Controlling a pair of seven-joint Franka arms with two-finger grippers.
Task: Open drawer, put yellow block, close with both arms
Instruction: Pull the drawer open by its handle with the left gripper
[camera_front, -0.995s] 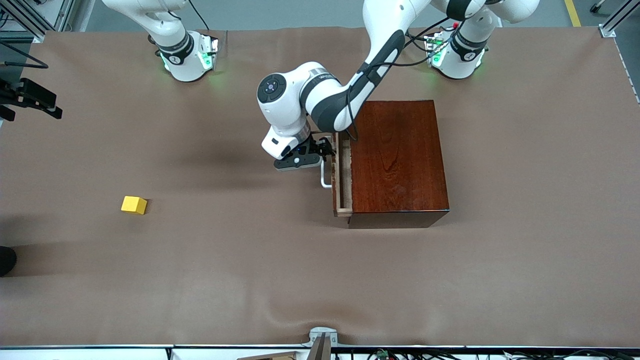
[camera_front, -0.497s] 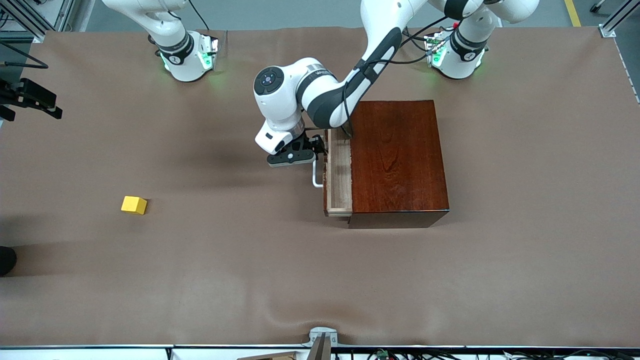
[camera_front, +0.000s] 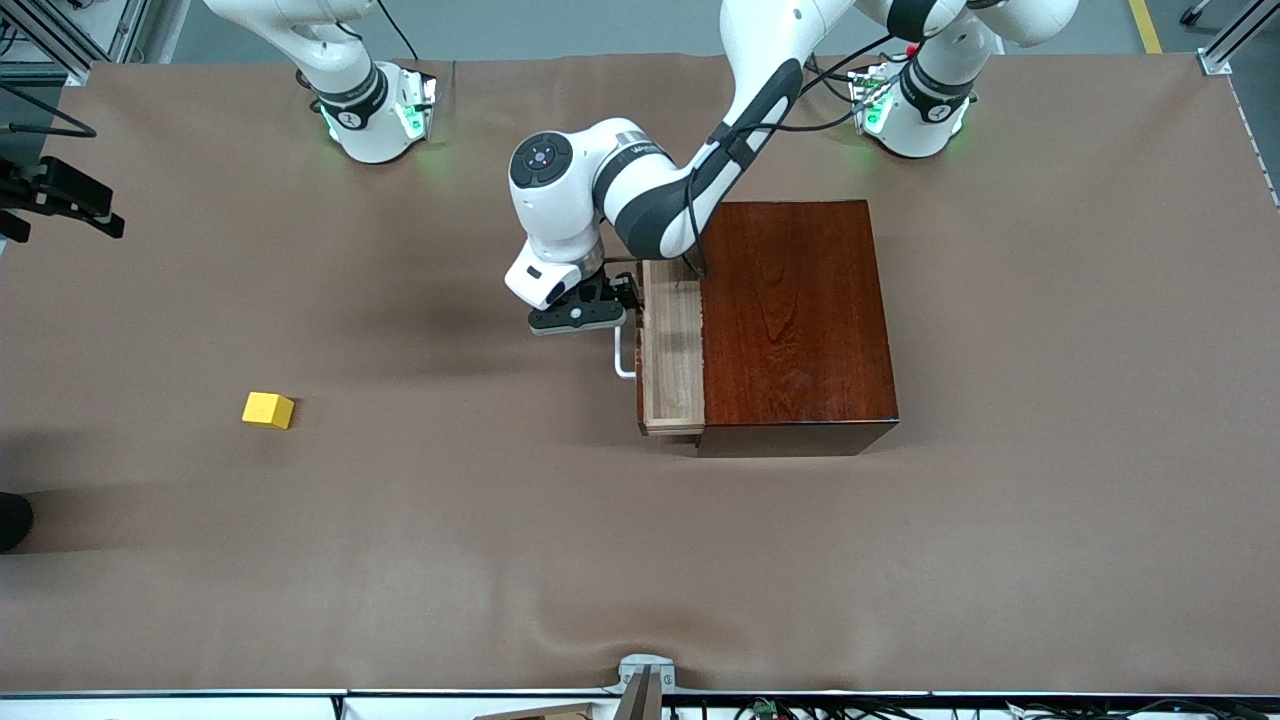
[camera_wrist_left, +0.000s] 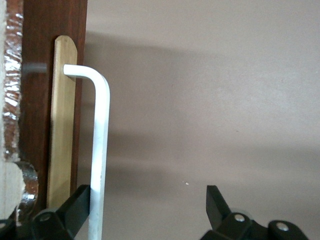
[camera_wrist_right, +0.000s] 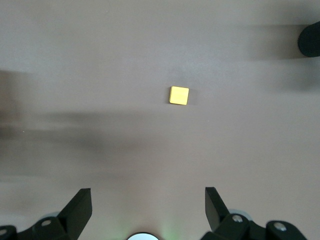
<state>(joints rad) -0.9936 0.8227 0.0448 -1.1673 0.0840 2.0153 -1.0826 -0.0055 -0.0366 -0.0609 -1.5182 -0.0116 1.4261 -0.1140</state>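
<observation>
- Right arm: base at its end of the table, upper links rise out of the front view. It waits.
- Right end effector: seen in the right wrist view and at the left edge of the front view. Fingers wide apart, nothing btwn them. Hangs high over bare table, looking down on the cube.
- Yellow block: flat on the table toward the right arm's end, well apart from the box and from both end effectors. Sits alone, nothing touching it.
- Left arm: comes from its base, reaches across the box's top corner and bends down in front of the drawer.
- Left end effector: low, just in front of the drawer. Fingers apart, not clamped. In the left wrist view the white bar runs btwn them, right against one finger; the other finger stands well clear.
- Handle: white U-shaped bar on the drawer's dark front.
- Drawer: partway out of the box toward the right arm's end, pale-wood floor showing, nothing seen in the exposed part.
- Box: glossy mahogany, on the table near the left arm's base.
</observation>
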